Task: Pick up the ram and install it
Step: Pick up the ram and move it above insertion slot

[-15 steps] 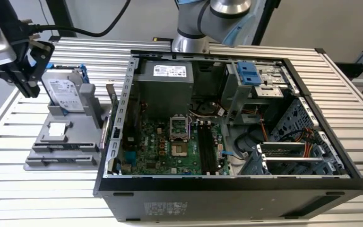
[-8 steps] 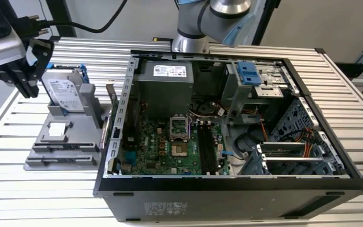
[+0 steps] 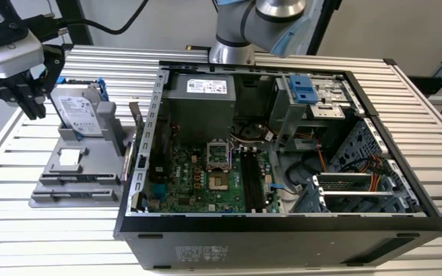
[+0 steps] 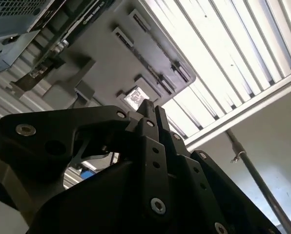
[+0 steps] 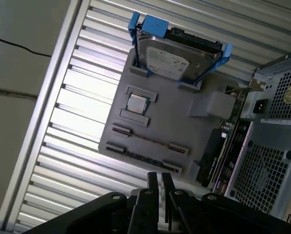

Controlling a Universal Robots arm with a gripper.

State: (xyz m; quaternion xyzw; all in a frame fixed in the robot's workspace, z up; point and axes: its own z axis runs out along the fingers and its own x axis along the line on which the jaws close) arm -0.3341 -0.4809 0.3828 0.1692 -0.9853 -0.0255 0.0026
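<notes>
The ram (image 5: 146, 141) shows in the first wrist view as a thin dark strip standing on edge between two clips of the grey holder (image 5: 175, 117). My gripper (image 3: 31, 110) hangs at the exterior view's left, above the table and just left of the upright hard drive (image 3: 79, 112). Its black fingers (image 5: 154, 181) are pressed together with nothing between them, also seen in the second wrist view (image 4: 150, 106). The green motherboard (image 3: 198, 184) with long black memory slots (image 3: 253, 178) lies inside the open computer case (image 3: 282, 227).
The holder (image 3: 71, 192) also carries a small square processor (image 3: 68, 157) and the silver hard drive in blue rails (image 5: 177, 53). An expansion card (image 3: 133, 129) stands between holder and case. The arm's base (image 3: 240, 34) rises behind the case. The slatted metal table (image 3: 44, 241) ends near the holder.
</notes>
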